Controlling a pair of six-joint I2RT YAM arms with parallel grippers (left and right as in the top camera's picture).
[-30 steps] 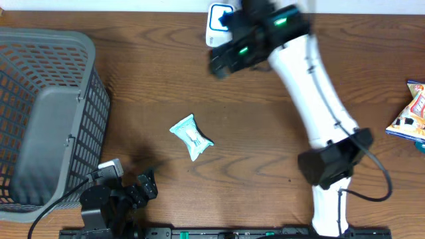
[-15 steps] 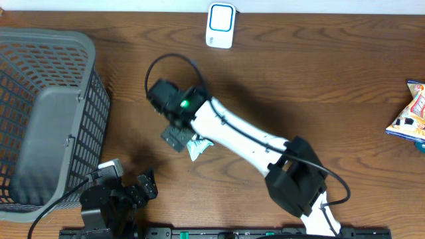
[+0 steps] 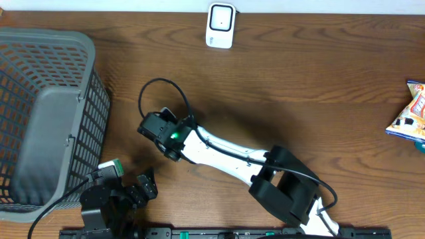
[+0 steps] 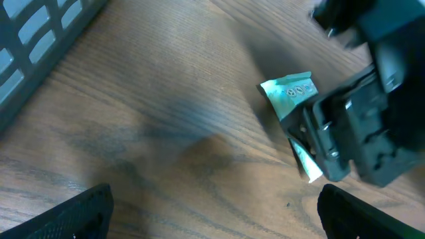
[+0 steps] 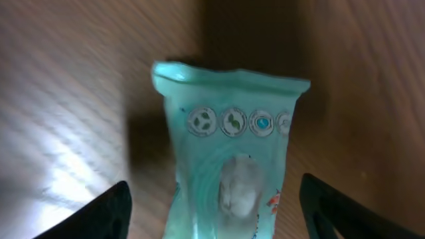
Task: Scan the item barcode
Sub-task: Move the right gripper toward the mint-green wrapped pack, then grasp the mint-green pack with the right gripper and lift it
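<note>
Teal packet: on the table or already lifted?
On the table: teal packet lies on the wood between the right hand's spread fingers, unclamped.

A wooden table [image 3: 319, 73] is being seen from above. Its left end is being taken up by a grey mesh basket [image 3: 93, 113]. A white scanner [image 3: 220, 25] is being kept at the far edge, near the middle, well apart from everything else. A colourful snack packet [image 3: 410, 113] is being cut off by the right border. The white right arm [image 3: 226, 154] is being held stretched from its black base at the near edge towards the middle left, where a green light is being shown on its black head; whatever lies beneath the head is being hidden. The black left arm [image 3: 109, 199] is being kept folded just beside the basket's near corner.
</note>
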